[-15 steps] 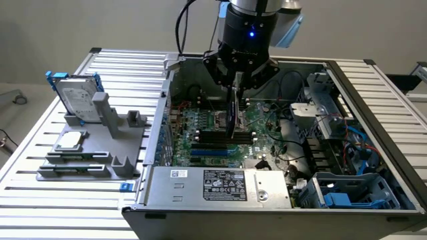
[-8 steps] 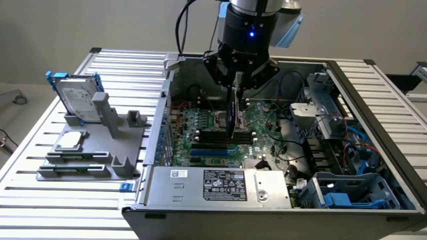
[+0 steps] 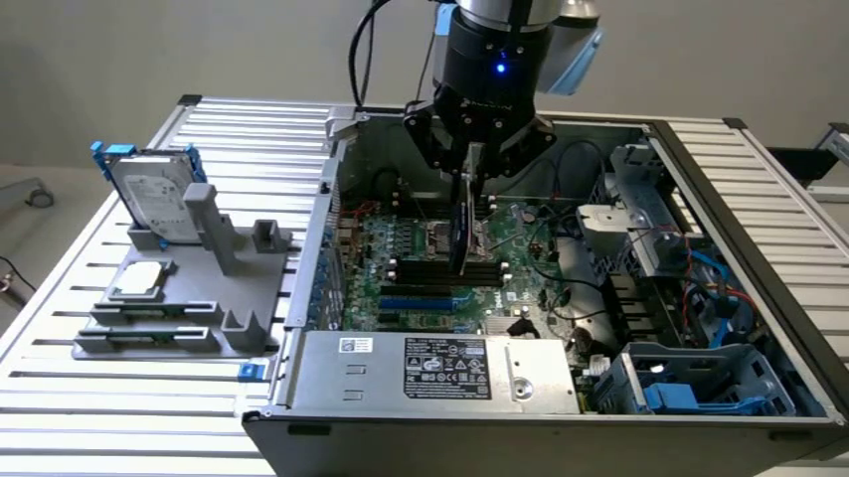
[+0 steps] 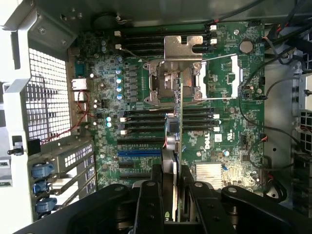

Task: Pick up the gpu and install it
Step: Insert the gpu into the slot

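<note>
Gpu (image 3: 463, 227) hangs edge-down, pinched by its upper edge between the fingers (image 4: 146, 204), just above the slots in the middle of the motherboard (image 3: 398, 243) inside the open case (image 3: 316, 248). It looks light, stiff and fragile. I'd judge its bare edges the safest hold, away from the connector.

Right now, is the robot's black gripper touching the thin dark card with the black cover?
Touching. The wrist view shows the black gripper's fingers pressed against both faces of the thin dark card, held edge-on above the green motherboard.
</note>
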You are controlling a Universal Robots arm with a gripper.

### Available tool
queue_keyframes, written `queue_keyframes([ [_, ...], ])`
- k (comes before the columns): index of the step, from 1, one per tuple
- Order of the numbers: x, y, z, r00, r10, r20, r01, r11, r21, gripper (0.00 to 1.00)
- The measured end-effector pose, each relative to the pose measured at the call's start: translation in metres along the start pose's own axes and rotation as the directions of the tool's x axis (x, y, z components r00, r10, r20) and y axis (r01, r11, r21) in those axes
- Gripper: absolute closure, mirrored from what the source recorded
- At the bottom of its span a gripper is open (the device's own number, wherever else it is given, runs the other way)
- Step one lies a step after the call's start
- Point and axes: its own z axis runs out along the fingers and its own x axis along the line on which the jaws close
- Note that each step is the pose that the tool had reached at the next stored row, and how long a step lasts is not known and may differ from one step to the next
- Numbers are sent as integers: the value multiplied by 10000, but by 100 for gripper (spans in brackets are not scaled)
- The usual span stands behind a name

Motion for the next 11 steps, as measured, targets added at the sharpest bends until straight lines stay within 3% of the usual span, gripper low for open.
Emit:
queue_keyframes([
  [7, 3, 0, 2, 10000, -44, 8, 44, 10000, 1, 74],
  [11, 3, -1, 22, 9976, -690, 5, 690, 9976, -14, 74],
])
